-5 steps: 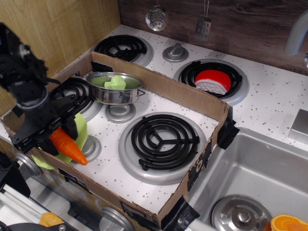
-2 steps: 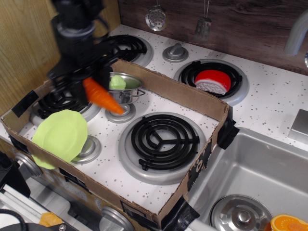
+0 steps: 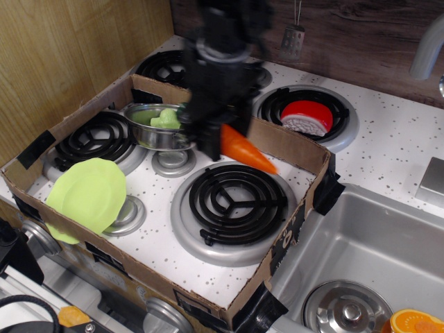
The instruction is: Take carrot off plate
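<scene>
Observation.image: your tool (image 3: 220, 142), clamped on the carrot (image 3: 246, 150), hangs above the burner (image 3: 230, 202), well clear of the plate (image 3: 87, 196). Transport step; next, you lower and release.

Black arm reaching down from above, pincer (image 3: 220, 137) clamped, motion-blurred.

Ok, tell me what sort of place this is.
Most likely a toy play kitchen: coil burners on a speckled white stovetop, a steel sink beside it, and utensils hanging on the wood-look back wall.
</scene>
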### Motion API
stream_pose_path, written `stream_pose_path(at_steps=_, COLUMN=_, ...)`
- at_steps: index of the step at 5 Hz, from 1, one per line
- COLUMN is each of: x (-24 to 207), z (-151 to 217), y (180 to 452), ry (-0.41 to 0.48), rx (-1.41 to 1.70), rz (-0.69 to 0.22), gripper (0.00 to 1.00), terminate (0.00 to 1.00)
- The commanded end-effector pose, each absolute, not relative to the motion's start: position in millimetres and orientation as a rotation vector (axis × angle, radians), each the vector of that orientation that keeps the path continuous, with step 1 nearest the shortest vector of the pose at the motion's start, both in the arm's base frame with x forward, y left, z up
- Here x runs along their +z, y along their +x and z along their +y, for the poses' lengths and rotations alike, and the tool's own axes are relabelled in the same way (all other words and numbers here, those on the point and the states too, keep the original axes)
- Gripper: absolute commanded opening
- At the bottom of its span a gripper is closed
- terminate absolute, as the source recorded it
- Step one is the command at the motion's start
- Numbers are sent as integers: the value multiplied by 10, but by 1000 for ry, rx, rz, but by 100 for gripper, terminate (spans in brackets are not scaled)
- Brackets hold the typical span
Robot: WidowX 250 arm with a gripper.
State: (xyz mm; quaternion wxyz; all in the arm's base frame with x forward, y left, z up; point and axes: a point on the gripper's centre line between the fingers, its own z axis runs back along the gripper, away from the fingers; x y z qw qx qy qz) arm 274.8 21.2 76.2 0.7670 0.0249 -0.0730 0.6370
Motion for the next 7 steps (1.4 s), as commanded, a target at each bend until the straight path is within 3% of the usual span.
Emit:
stream_pose_path(at_steps=1, x=760, z=-23, y=3290, ry=-44, rx=1392, rz=-250, gripper=0, terminate=0)
stream_pose_path(at_steps=3, x=659, z=-128, y=3584, ry=-67, rx=1332, rz=-235, gripper=0, terminate=0)
stream_pose_path(at_steps=4, x=600, z=-181, y=3662, ry=-78, rx=1313, rz=-186, gripper=0, terminate=0)
stream_pose_path(at_steps=5, x=495, z=-239, y=3615, ry=-100, rx=1362, rz=-163, gripper=0, terminate=0)
stream_pose_path(at_steps=7, x=593, z=-253, y=3429, ry=-63, rx=1429, rz=-216, gripper=0, terminate=0)
